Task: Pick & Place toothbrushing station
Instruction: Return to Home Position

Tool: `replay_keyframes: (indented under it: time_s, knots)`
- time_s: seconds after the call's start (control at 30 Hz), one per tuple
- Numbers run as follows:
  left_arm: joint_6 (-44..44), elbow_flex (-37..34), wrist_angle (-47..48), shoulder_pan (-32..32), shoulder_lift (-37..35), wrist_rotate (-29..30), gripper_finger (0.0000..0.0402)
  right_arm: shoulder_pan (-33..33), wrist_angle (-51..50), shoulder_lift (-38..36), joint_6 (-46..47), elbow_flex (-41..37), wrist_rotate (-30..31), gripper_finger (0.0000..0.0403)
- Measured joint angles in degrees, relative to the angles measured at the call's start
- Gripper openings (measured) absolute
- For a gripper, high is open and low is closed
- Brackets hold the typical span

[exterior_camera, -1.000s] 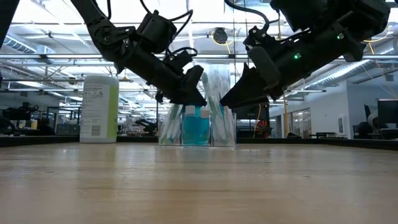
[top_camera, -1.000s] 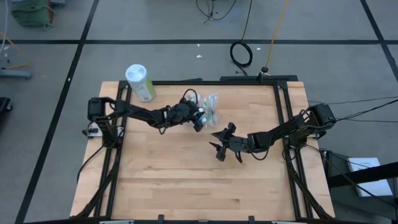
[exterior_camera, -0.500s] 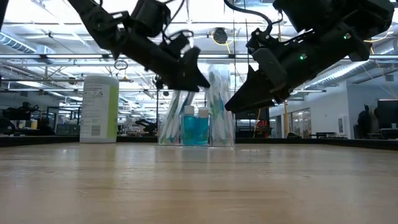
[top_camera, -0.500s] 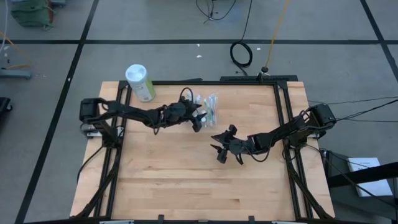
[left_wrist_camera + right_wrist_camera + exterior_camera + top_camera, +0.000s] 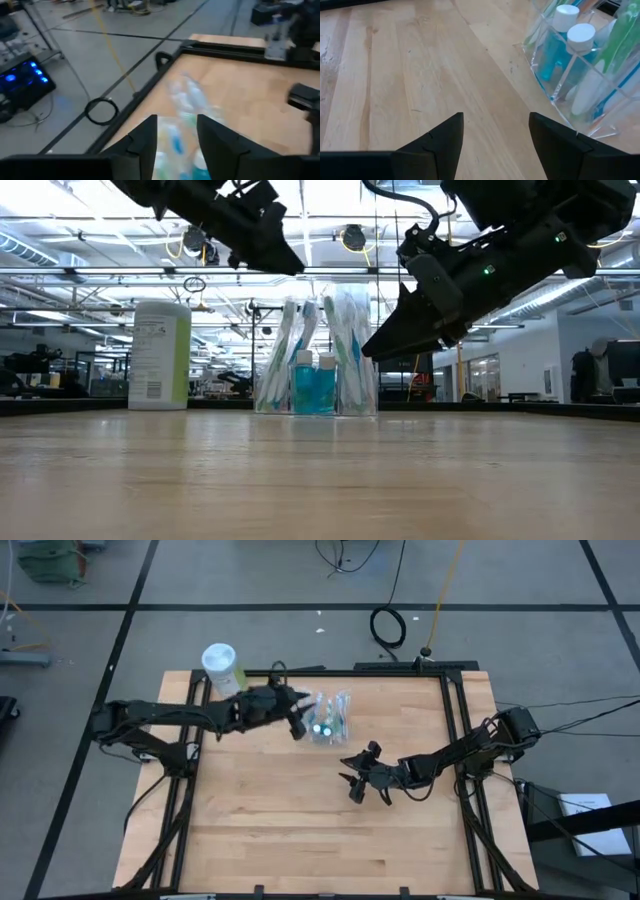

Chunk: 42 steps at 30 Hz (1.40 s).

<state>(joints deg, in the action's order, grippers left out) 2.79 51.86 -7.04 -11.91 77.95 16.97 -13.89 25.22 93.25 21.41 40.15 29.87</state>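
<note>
The toothbrushing station (image 5: 331, 718), a clear holder with two blue bottles and several toothbrushes, stands upright on its base on the wooden table near the far edge. It also shows in the low view (image 5: 318, 365), the left wrist view (image 5: 184, 107) and the right wrist view (image 5: 580, 65). My left gripper (image 5: 298, 722) is open and empty. It is just left of the station and raised well above it in the low view (image 5: 275, 252). My right gripper (image 5: 352, 781) is open and empty. It hovers near the table's middle, on the near side of the station.
A pale-green cylinder with a white lid (image 5: 226, 671) stands at the table's far left corner; it also shows in the low view (image 5: 160, 355). A black frame (image 5: 450, 710) runs along the table's edges. Bare wood (image 5: 300, 830) lies toward the near edge.
My left gripper has gone up and toward the table's left edge, away from the station, and its arm has drawn back. The station has stayed upright in place. My right gripper has kept nearly still.
</note>
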Motion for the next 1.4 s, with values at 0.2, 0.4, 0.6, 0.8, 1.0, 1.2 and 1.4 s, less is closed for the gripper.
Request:
replay_keyframes:
  time_s: [0.2, 0.4, 0.6, 0.8, 1.0, 1.2, 1.4]
  knots:
    - [-4.84, 0.19, 2.45, -1.23, -0.86, -4.6, 0.01, 0.04, -0.2, 0.0, 0.0, 0.0, 0.01, 0.0215]
    - [-9.04, 0.03, 9.17, 4.99, 0.58, -4.89, 0.0033, -0.08, -0.21, 0.0, 0.01, 0.0, -0.09, 0.0214]
    - [-7.55, 0.1, 8.01, 8.19, -1.41, 4.08, 0.001, -0.09, -0.23, 0.0, -0.07, 0.0, -0.2, 0.0213]
    - [-3.55, 0.1, 12.02, 12.66, -9.81, 4.13, 0.0004, -0.23, -0.98, -4.76, -4.16, 0.05, -7.27, 0.0195]
    - [-1.6, -0.99, 16.62, 14.96, -21.77, 4.09, 0.0013, -1.51, -12.95, -17.86, -10.28, 0.01, -7.47, 0.0143]
    - [2.78, -9.97, 14.01, 16.31, -33.73, 4.11, 0.0005, -3.04, -14.22, -31.89, -23.76, -5.11, -9.24, 0.0074]
    - [3.67, -23.35, 4.68, 17.63, -42.89, 4.07, 0.0013, -1.02, -5.0, -46.21, -28.77, -16.54, -15.54, 0.0009]
